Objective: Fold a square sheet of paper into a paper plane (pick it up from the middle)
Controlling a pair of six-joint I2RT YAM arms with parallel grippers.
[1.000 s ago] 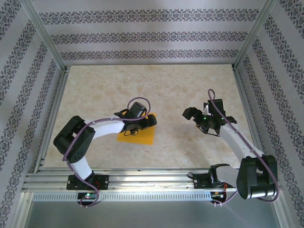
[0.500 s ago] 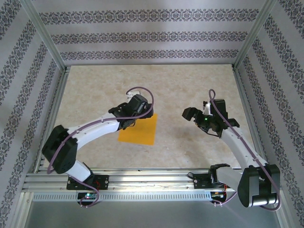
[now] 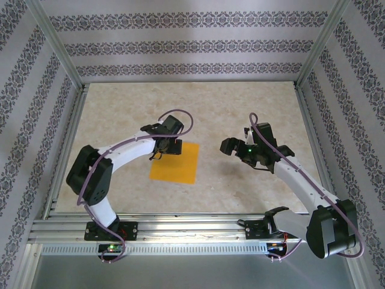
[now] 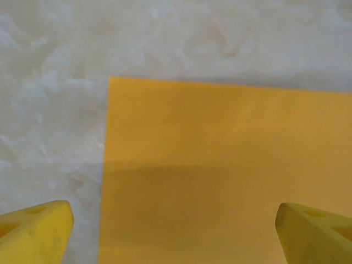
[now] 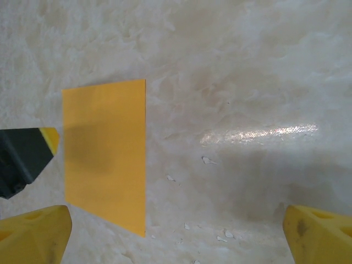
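Shifted to 10 o'clock corner of sheet point(image 3: 175, 164): left gripper point(image 3: 163, 146), wide; right gripper point(image 3: 231, 146), wide, closer in at 3 o'clock; sheet flat on table point(image 3: 240, 108), likely to slide or crumple if pinched off-middle.

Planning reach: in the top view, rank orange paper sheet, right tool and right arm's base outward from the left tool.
1. Square orange paper sheet, under the left tool.
2. Black right tool, to its right.
3. Right arm's black base, near-right edge.

We read no text, label, brand, number or sign anywhere: the square sheet of paper point(image 3: 177, 165) is plain, and the wallpaper point(image 3: 180, 47) carries only ornament.
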